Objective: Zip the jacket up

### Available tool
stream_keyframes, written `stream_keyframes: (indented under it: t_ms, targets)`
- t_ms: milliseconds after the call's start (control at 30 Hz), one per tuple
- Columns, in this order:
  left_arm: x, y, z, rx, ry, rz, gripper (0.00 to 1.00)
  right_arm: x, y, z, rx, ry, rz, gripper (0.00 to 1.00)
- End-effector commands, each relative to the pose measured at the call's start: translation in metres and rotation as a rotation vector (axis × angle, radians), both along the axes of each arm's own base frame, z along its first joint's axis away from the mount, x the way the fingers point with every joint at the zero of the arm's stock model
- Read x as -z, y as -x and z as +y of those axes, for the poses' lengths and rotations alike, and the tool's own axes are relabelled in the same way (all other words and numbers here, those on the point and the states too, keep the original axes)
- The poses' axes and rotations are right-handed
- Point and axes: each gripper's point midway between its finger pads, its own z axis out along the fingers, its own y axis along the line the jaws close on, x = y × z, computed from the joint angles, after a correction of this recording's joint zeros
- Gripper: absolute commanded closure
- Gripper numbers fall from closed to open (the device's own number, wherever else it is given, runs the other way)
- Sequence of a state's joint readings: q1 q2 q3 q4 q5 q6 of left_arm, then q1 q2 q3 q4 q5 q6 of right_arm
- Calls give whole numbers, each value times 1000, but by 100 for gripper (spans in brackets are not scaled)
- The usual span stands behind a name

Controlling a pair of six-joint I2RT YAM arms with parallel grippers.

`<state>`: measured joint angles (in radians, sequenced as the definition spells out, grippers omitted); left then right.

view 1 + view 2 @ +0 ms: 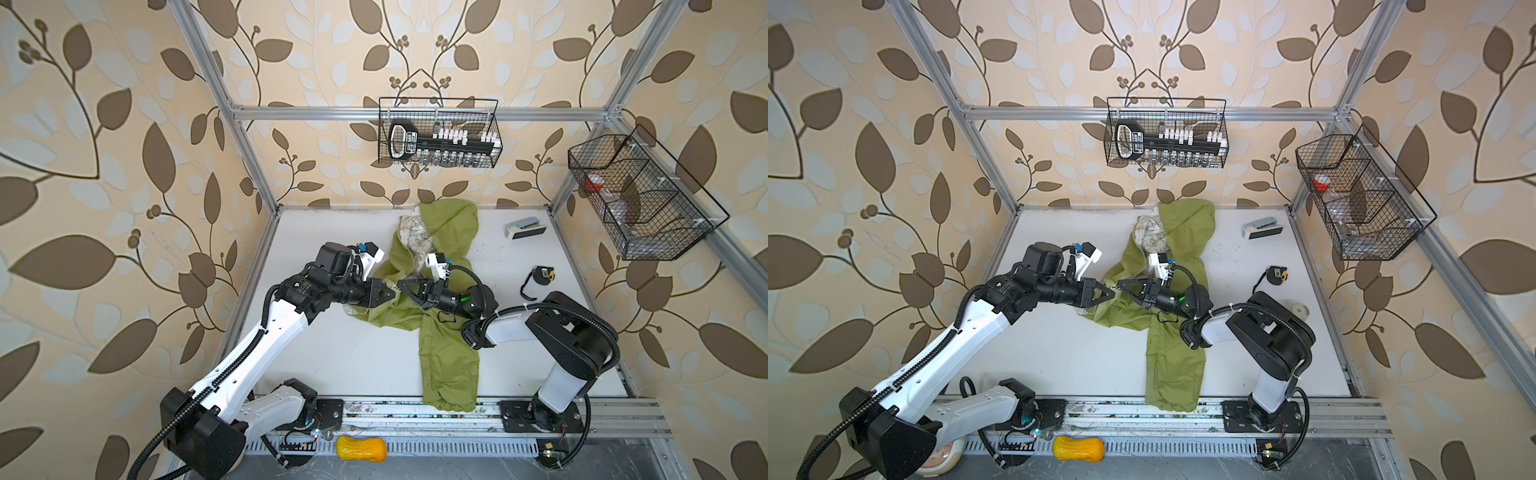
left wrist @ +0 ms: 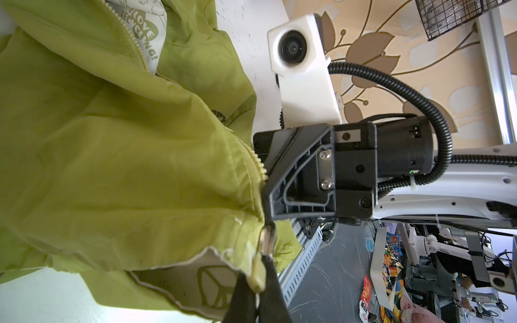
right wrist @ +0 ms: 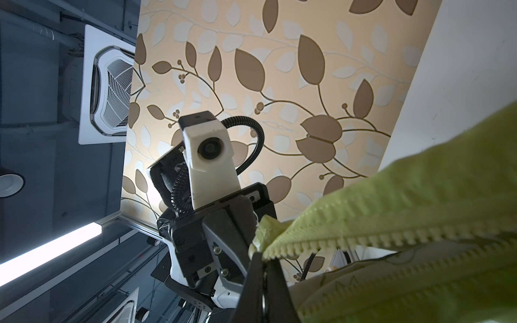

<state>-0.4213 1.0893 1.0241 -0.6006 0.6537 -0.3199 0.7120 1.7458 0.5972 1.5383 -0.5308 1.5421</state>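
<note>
While L gripper [image 2: 261, 264] is pinching jacket [image 2: 112, 145] just beside slider [image 2: 267, 237], R gripper [image 3: 263, 256] is clenching opp. zip tape [image 3: 349, 237]. Tape end likely needing straight, taut entry into slider.

The jacket [image 1: 449, 345] is thin, matt olive-green cloth, finely creased, with a paler printed lining [image 2: 195, 279] and moulded zip teeth [image 3: 363, 239] that look like plastic; the small slider [image 2: 267, 240] shines like metal. The left end effector [image 2: 258, 279] and right end effector [image 3: 263, 263] are matt black plastic. The table [image 1: 332, 353] is smooth, matt white. The side wire basket [image 1: 656, 245] is thin black-coated metal, the frame bar [image 1: 332, 112] satin aluminium, and the wallpaper [image 1: 124, 166] seems lightly embossed, though that is hard to judge.
</note>
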Motion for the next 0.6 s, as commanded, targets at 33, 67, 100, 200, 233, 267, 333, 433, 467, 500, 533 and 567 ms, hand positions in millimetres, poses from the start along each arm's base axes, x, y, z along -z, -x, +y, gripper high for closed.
stream_keyframes:
  t_ms: [33, 67, 100, 200, 233, 267, 333, 433, 467, 500, 533, 567]
  targets:
    - [-17, -7, 14, -66, 35, -61, 100, -4, 2, -9, 13, -21, -7, 100]
    - [-18, -8, 16, -79, 39, -67, 100, -1, 2, -10, 20, -8, -4, 100]
    - [-19, -10, 20, -92, 42, -70, 100, 1, 2, -11, 29, 4, -6, 100]
    - [-21, -14, 27, -123, 51, -74, 100, 1, 4, -13, 48, 38, -26, 100]
    - [-22, -15, 28, -131, 59, -74, 100, 2, 4, -12, 52, 56, -30, 100]
    - [-23, -16, 29, -137, 71, -75, 100, 3, 4, -12, 56, 77, -37, 100]
    - [-26, -18, 31, -148, 88, -80, 100, 6, 4, -12, 72, 116, -50, 100]
    - [-29, -19, 32, -151, 104, -81, 100, 10, 2, -14, 97, 163, -65, 100]
    - [-29, -19, 32, -149, 106, -80, 100, 11, 1, -15, 101, 174, -66, 100]
    - [-30, -19, 33, -150, 107, -81, 100, 13, 0, -15, 107, 187, -67, 100]
    - [-30, -19, 33, -151, 108, -83, 100, 14, -1, -16, 113, 196, -68, 100]
    - [-31, -19, 34, -153, 108, -86, 100, 17, -2, -17, 119, 206, -66, 100]
